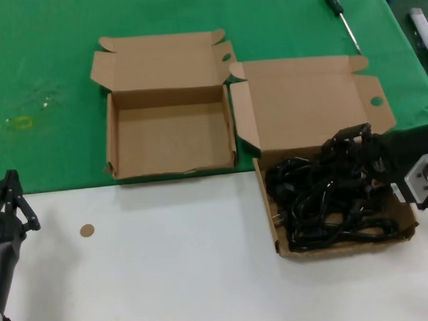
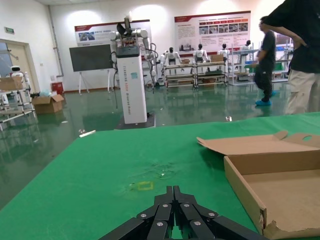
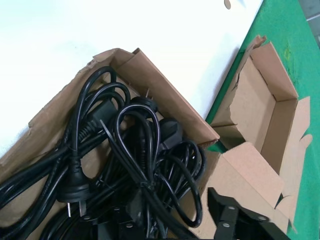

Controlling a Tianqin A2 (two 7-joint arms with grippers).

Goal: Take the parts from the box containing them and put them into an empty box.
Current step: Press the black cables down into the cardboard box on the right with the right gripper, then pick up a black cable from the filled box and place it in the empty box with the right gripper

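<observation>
The power cords (image 1: 322, 198) lay heaped in the low-walled box (image 1: 405, 236) on the robot's right, black loops crossing over and under one another so that no single bundle stood clearly apart; in the right wrist view (image 3: 120, 150) one plug rested near the box's corner with its cable threaded through neighbouring coils. The right gripper (image 1: 352, 144) hung over the far side of that heap, by the hinge of the broad lid flap (image 1: 304, 103), and its fingers were half open, not shut on anything, though whether they were moving could not be told from these views. The chief risk, to my judgement, was the tangle — a lift on one loop would likely drag two or three cords, or pull a trailing plug against the low wall and shift the whole box across the white worktop (image 1: 169, 262). A partial grip on a single strand could also let the bundle slide out on the way over. The empty box (image 1: 170, 137) sat just beside, on the green mat (image 1: 47, 82), its low walls and upright side flaps a ledge that a dangling cord might catch on or spill outside of. The left gripper (image 1: 10, 201) waited raised at the robot's left edge, fingers pressed together in its wrist view (image 2: 172, 217), well apart from both boxes — so nothing steadied either carton. A screwdriver (image 1: 339, 13) lay beyond, out of the way.
</observation>
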